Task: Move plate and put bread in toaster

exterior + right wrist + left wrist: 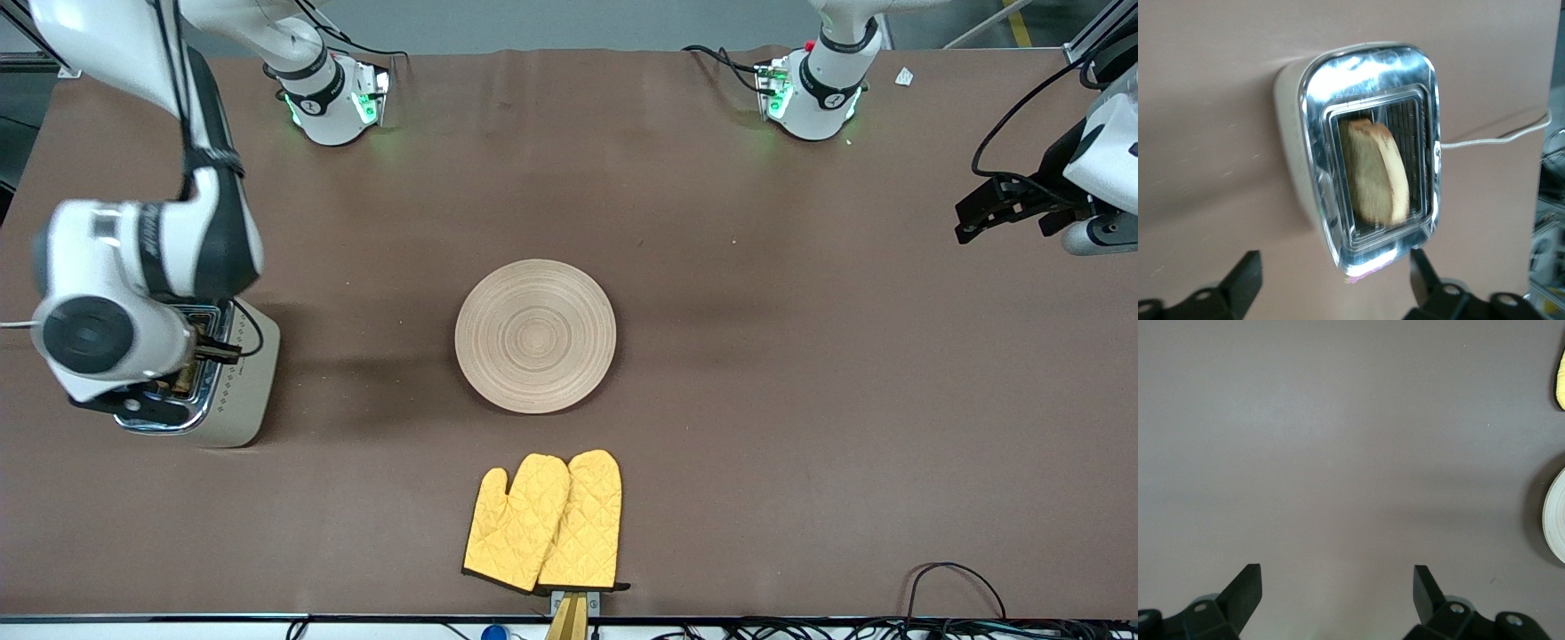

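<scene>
The pale wooden plate (533, 336) lies bare in the middle of the table; its rim (1555, 517) shows at the edge of the left wrist view. The beige toaster (244, 391) stands at the right arm's end, half hidden under the right arm's wrist. Seen from above, the toaster (1368, 153) has a slice of brown bread (1375, 175) standing in one slot, leaning and sticking up a little. My right gripper (1335, 267) hangs open over the toaster, holding nothing. My left gripper (967, 224) waits open and empty (1337, 577) over bare table at the left arm's end.
A pair of yellow oven mitts (544, 523) lies nearer the front camera than the plate, by the table's front edge. The toaster's white cord (1498, 140) runs off across the table. A loop of black cable (956, 578) lies at the front edge toward the left arm's end.
</scene>
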You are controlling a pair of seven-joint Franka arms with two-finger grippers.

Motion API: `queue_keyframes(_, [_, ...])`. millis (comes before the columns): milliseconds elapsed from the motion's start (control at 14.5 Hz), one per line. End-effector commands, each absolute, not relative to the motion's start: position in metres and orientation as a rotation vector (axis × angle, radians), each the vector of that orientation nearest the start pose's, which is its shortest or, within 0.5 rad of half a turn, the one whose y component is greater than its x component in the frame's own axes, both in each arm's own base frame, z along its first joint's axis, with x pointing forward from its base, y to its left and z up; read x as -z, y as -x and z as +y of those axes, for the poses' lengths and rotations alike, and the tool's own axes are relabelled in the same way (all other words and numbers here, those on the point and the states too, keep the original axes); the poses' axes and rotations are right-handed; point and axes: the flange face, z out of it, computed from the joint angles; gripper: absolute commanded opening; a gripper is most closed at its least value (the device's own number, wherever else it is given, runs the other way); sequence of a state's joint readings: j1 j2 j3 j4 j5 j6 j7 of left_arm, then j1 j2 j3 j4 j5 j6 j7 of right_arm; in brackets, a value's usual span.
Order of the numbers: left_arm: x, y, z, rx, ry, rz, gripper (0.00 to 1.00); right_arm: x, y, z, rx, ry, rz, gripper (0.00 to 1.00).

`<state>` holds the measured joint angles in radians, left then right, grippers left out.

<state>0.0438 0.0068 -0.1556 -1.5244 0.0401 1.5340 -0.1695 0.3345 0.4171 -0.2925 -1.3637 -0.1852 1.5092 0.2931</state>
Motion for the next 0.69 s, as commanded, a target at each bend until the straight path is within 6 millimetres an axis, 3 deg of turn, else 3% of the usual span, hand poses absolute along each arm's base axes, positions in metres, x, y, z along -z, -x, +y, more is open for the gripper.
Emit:
queue_keyframes(0, [-0.644,-0.552,-0.058,0.033,3.099,-0.060,1.00,-0.579,-0.618,0.021,-0.177,3.322,0.314,1.00])
queue_keyframes(138, [-0.646,-0.551,-0.058,0.038,3.099,-0.060,1.00,-0.633,-0.592,-0.009,-0.058,3.272,0.282,1.00])
queue_keyframes(275, [-0.647,-0.550,-0.058,0.040,3.099,-0.058,1.00,-0.664,-0.566,-0.049,-0.043,3.159,0.226,1.00])
queue_keyframes(413, [-0.648,-0.548,-0.068,0.045,3.092,-0.037,1.00,-0.664,-0.555,-0.083,-0.036,3.115,0.129,1.00])
queue_keyframes(619, [-0.647,-0.548,-0.075,0.044,3.086,-0.016,1.00,-0.649,-0.548,-0.103,-0.024,3.101,0.017,1.00])
